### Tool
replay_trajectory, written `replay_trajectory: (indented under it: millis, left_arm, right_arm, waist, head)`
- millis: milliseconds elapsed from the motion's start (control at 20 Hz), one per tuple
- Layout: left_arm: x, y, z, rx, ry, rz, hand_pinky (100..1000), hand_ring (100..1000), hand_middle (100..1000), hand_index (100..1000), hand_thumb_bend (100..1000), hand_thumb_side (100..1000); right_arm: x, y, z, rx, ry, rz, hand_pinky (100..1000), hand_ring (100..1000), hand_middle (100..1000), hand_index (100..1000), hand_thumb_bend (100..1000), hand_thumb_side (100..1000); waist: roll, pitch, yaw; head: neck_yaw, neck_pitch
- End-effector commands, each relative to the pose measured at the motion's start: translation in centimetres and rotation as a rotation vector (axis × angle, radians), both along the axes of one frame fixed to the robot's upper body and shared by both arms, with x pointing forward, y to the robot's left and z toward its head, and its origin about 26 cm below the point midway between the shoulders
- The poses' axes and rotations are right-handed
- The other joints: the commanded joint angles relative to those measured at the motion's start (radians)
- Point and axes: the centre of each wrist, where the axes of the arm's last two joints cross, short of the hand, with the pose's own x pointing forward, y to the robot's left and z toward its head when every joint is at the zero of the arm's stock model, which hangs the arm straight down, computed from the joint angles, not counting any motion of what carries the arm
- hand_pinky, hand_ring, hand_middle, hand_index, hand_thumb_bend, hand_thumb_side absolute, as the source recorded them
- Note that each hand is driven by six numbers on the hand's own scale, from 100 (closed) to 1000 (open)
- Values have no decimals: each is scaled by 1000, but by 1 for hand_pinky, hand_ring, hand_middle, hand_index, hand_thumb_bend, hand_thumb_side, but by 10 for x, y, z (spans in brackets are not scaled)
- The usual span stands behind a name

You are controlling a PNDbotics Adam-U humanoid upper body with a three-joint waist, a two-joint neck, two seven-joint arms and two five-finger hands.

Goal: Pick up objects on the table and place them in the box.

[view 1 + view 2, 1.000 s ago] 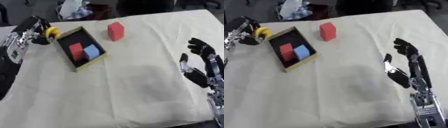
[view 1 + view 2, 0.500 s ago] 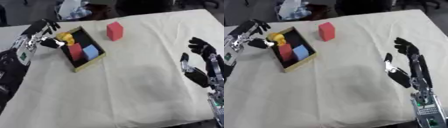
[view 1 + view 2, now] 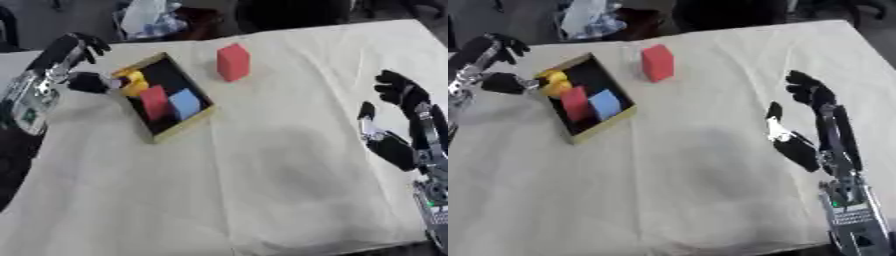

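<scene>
In the left eye view, the left robot hand (image 3: 74, 65) hangs at about ten o'clock over the cream-covered tabletop (image 3: 262, 165), just outside the near-left rim of the box (image 3: 179, 131). Its fingers are spread and raised, the thumb reaching toward a yellow object (image 3: 133, 83) that lies in the box's upper corner; whether the thumb touches it is hard to tell, but nothing is clasped. Beside the yellow object, toward four o'clock, a small red block (image 3: 155, 100) and a blue block (image 3: 185, 102) lie side by side inside the box. A larger red block (image 3: 233, 62) stands on the cloth just beyond the box, at one o'clock from it, well apart from both hands.

In the right eye view, the right robot hand (image 3: 798, 145) rests at three o'clock near the table edge, fingers up and relaxed, holding nothing, far from every block.
</scene>
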Motion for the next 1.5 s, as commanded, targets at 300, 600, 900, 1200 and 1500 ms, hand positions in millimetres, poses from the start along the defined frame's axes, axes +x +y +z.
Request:
replay_trajectory:
  millis: [300,600,900,1200,1500]
  left_arm:
    - [-70,31,55,-260,-261,6,680,577,611,732,575,396]
    - [-117,32,50,-501,-372,6,678,574,605,712,550,397]
    - [-147,22,38,-661,-434,-13,671,574,605,712,549,416]
    - [-168,13,27,-734,-454,-9,669,570,602,711,525,429]
    - [-175,5,16,-796,-436,-21,666,565,596,708,512,439]
  right_arm:
    - [30,-25,67,-115,-142,8,821,819,812,907,100,146]
    - [56,-32,123,-157,-229,33,819,818,814,911,100,139]
    - [89,-36,161,-104,-233,33,814,811,812,907,100,185]
    - [135,-41,166,-43,-100,7,817,815,817,909,100,256]
    - [171,-42,160,-162,49,-45,832,852,863,930,100,240]
  waist:
    - [-18,5,49]
    - [-30,9,106]
    - [-31,12,158]
    - [-30,15,202]
    - [-37,17,248]
  head:
    - [-22,5]
    - [-28,5]
    - [-44,0]
    - [-80,-10]
    - [-118,-21]
